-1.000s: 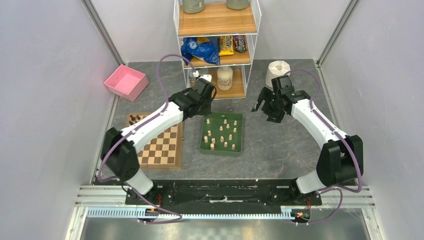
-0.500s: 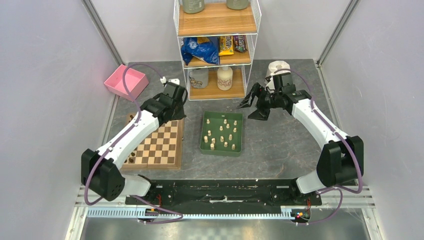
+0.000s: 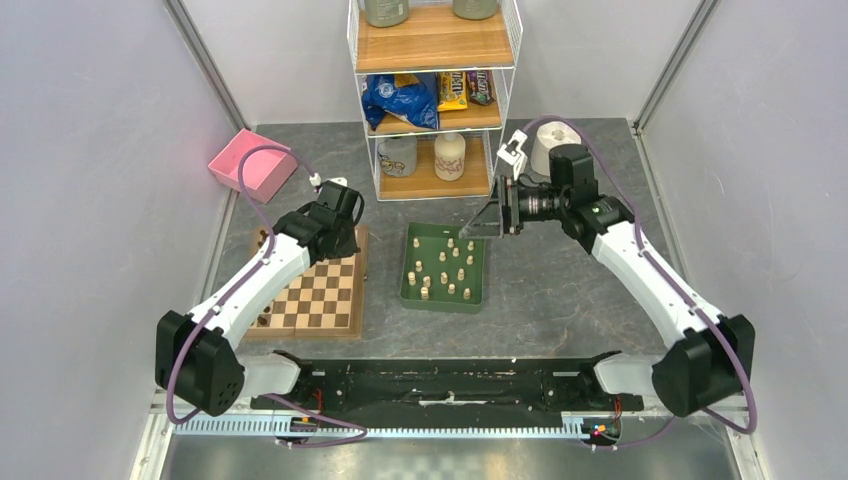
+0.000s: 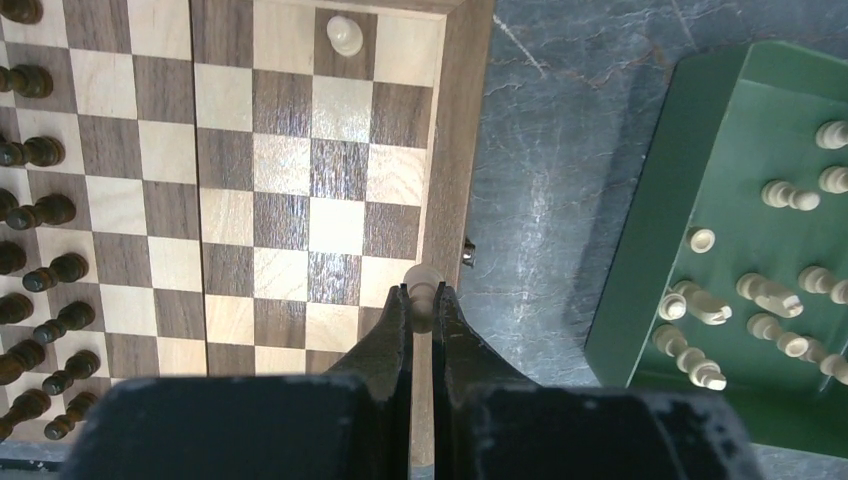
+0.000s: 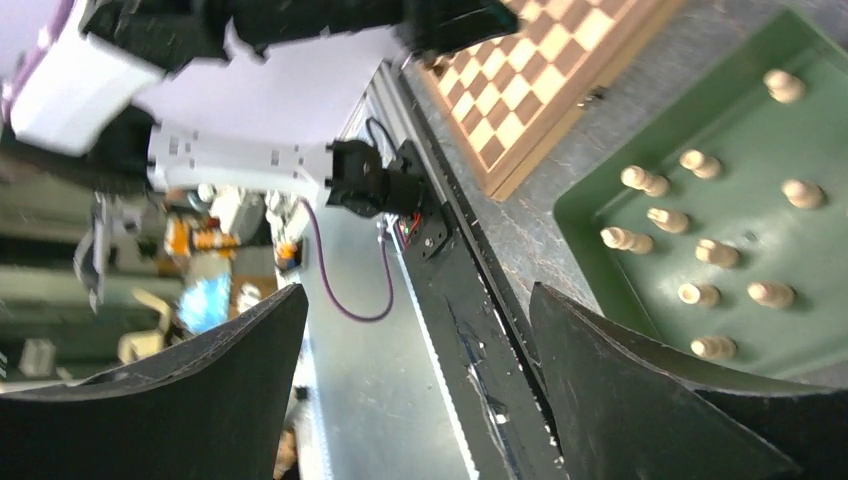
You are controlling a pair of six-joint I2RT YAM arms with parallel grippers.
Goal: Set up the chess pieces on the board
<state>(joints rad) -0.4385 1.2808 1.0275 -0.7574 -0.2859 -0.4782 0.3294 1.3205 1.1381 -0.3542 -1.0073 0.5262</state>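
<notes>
The board (image 3: 320, 300) lies left of centre, and its squares fill the left half of the left wrist view (image 4: 300, 150). Dark chess pieces (image 4: 40, 210) stand along its left side there. One pale piece (image 4: 345, 35) stands on the far row, one square in from the right corner. My left gripper (image 4: 422, 292) is shut on a pale cream piece (image 4: 422, 283) above the board's right border; from above it (image 3: 340, 240) hangs over the board's far right part. More pale pieces (image 3: 445, 268) stand and lie in the green tray (image 3: 408, 285). My right gripper (image 3: 485, 222) is open and empty above the tray's far right corner.
The green tray shows in the left wrist view (image 4: 650, 230) and the right wrist view (image 5: 590, 215) with its pale pieces (image 5: 700, 250). A wire shelf rack (image 3: 435, 100) stands behind, a pink bin (image 3: 252, 163) far left, a white roll (image 3: 553, 140) far right. Walls close both sides.
My left arm swung left from the tray to over the board, holding the pale piece. My right arm moved left toward the tray and turned its open gripper sideways.
</notes>
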